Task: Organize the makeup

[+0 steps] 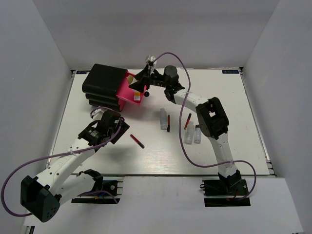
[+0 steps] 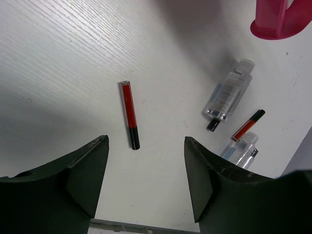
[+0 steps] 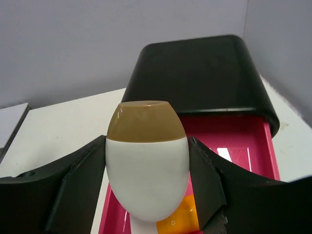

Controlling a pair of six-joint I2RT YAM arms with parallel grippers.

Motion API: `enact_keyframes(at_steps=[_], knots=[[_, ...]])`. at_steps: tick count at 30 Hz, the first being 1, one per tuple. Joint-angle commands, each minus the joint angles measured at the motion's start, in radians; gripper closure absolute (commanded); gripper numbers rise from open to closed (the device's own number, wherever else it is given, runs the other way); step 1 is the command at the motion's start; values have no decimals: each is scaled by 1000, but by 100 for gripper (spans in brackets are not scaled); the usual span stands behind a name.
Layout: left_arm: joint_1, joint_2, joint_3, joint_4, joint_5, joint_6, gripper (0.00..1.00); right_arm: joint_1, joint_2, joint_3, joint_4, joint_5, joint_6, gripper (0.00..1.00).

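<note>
Worktop (image 1: 234,97): white, matte. Black box (image 1: 102,83) sits far left, its pink drawer (image 3: 243,141) pulled open.

Right fingers (image 3: 78,185) pinch the egg-shaped piece (image 3: 147,170) at its widest girth, above the drawer. White body, tan cap, glossy. Judged light, hard and slippery; could squirt out if squeezed off-centre.

Clear bottles (image 2: 229,92) lie mid-worktop: light, rigid, likely to roll.

Left fingers (image 2: 83,170) are spread and empty over a slim red-and-black stick (image 2: 129,114). Stiff, rolls easily; take it across mid-length.
</note>
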State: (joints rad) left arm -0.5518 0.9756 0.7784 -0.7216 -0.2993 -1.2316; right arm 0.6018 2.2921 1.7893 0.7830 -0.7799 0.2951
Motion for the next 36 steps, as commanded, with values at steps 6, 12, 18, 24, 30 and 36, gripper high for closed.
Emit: enact_keyframes(at_steps=[6, 12, 18, 24, 30, 36], knots=[[4, -17, 15, -22, -18, -11, 27, 26, 6, 2, 163, 83, 79, 85], [4, -15, 18, -24, -15, -11, 27, 41, 13, -21, 157, 125, 44, 84], [4, -18, 19, -32, -14, -11, 27, 52, 20, -33, 148, 146, 0, 82], [4, -25, 19, -38, -15, -14, 27, 50, 24, -57, 134, 160, -45, 71], [4, -28, 25, -47, -18, -14, 27, 50, 32, -64, 107, 165, -89, 30], [4, -23, 32, -44, -18, -14, 27, 52, 32, -59, 110, 159, -94, 12]])
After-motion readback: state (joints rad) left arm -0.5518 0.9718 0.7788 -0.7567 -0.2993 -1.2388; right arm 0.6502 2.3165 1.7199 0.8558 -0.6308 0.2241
